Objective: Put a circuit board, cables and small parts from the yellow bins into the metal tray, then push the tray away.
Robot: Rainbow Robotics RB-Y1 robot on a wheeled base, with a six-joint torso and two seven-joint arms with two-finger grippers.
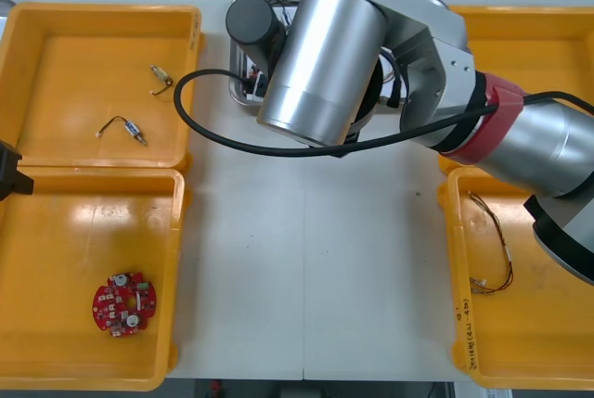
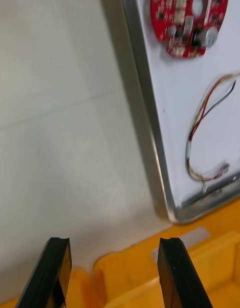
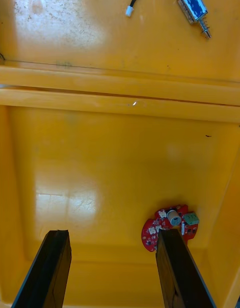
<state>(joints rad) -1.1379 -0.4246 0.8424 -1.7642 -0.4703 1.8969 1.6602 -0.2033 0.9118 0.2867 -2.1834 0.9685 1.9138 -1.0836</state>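
2 grippers, both spread wide with nothing held. Right gripper (image 2: 114, 243) hangs over the table (image 2: 60, 113) just beside the tray (image 1: 236, 87), upper middle of the front view, a board (image 2: 189, 18) and cable (image 2: 190, 148) lying inside. Left gripper (image 3: 113, 233) hovers over the lower-left bin (image 1: 56, 231), near the other board (image 1: 123, 303).

Bins (image 1: 65, 231): glossy yellow plastic, smooth, floor scuffed in places. Tray (image 2: 152, 143): shiny metal rim, matt white inside. Table (image 1: 306, 268): light, smooth, matt. Right arm (image 1: 320, 55): satin silver metal shell. Fingers (image 2: 177, 273): matt black.
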